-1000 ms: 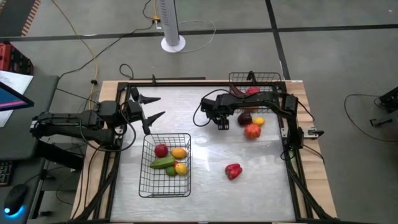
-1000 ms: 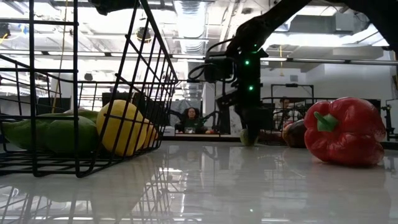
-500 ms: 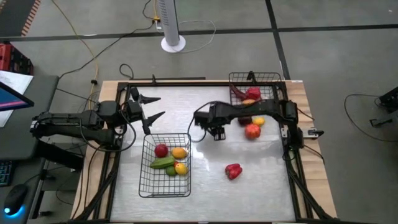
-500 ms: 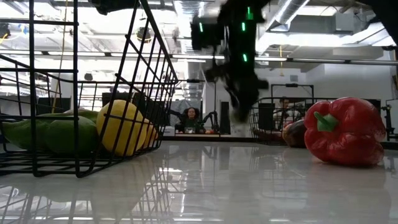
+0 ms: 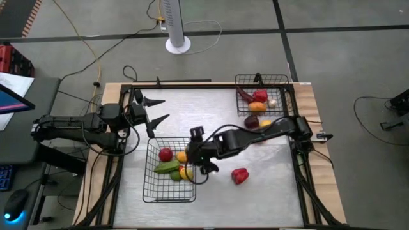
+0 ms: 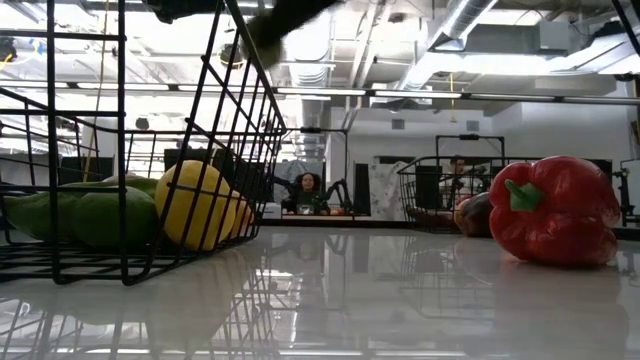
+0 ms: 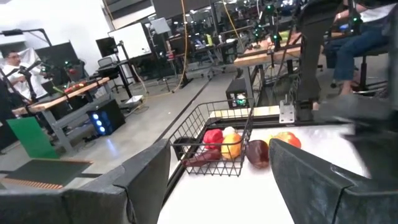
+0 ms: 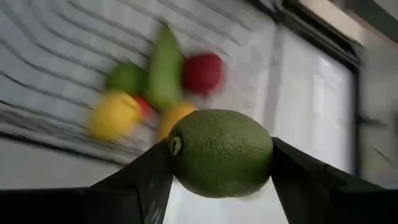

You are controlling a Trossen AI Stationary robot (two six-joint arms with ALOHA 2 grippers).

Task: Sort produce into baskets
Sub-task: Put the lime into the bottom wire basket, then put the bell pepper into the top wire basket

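My right gripper (image 5: 199,160) is shut on a green lime (image 8: 221,152) and hangs over the right rim of the near-left wire basket (image 5: 153,191). That basket holds a red fruit (image 5: 165,154), an orange piece (image 5: 183,156), a green cucumber (image 5: 167,167) and a yellow lemon (image 5: 185,172). The far-right basket (image 5: 281,80) holds a red pepper (image 5: 259,96) and other pieces. A red pepper (image 5: 239,176) lies loose on the table. My left gripper (image 5: 156,110) is open and empty at the far left. My right gripper pinches the lime between its two fingers, one finger (image 8: 146,180) on each opposite side (image 8: 180,168) of it. The lime is lifted clear, with the basket's produce below it.
An eggplant (image 5: 252,121) and a yellow lemon (image 5: 265,123) lie loose near the far-right basket. In the low view the red pepper (image 6: 555,225) stands at the right and the near basket's mesh wall (image 6: 240,110) at the left. Bare tabletop lies between the baskets.
My right gripper has risen from the table beside the loose produce at the far right. It has carried the lime toward the table's left and near edges, to above the near-left basket's right rim.
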